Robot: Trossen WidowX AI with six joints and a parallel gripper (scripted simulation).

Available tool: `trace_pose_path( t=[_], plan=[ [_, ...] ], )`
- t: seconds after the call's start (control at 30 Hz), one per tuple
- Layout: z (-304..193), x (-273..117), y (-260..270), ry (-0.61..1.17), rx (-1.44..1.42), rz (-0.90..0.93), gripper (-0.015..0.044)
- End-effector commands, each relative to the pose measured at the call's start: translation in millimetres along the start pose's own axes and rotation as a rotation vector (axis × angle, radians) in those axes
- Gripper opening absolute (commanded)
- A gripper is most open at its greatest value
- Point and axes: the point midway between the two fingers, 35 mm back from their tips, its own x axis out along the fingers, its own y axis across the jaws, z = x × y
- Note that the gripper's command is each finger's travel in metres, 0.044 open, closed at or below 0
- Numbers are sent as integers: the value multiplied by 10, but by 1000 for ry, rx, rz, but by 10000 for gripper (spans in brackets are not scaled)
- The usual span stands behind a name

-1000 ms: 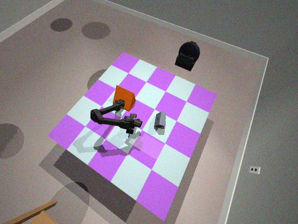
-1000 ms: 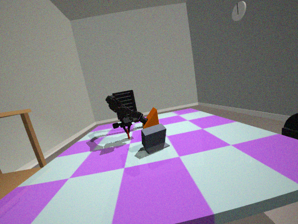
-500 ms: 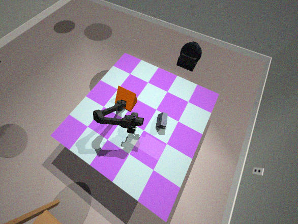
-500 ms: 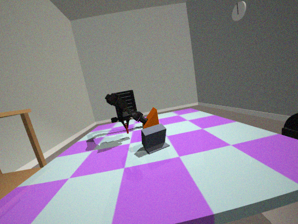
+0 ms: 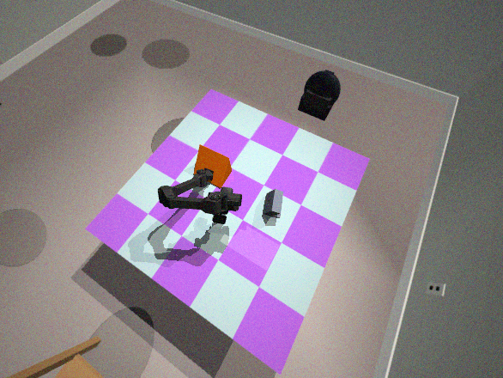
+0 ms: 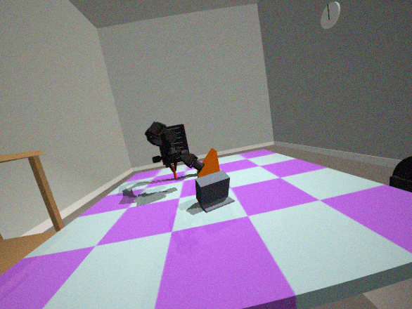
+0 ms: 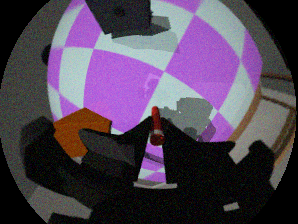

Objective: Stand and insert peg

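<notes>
Exterior view showed the gripper [image 5: 223, 207] [image 6: 173, 165] [image 7: 156, 119] clenched on the red peg [image 6: 174, 173] [image 7: 156, 116], well inside the tabletop's [image 5: 225, 296] [image 6: 228, 256] [image 7: 125, 80] near edge.

An orange wedge-shaped block [image 5: 216, 163] [image 6: 211, 163] [image 7: 80, 131] sits on the far part of the checkered worktop in the exterior view. Behind it, left, rises a black slatted panel [image 6: 183, 135]. A pale round wall clock [image 6: 332, 15] hangs high at far right; a light-brown wooden frame [image 6: 46, 191] stands at left. The top view shows a pale wall socket [image 5: 436, 289] at right.
</notes>
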Motion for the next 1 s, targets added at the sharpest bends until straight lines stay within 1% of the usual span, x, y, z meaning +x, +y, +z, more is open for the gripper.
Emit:
trace_pose_path(
  t=[0.0,0.97],
  plan=[
    [23,7,36,-16,13,9,0],
    [194,142,278,-155,95,67,0]
  ],
)
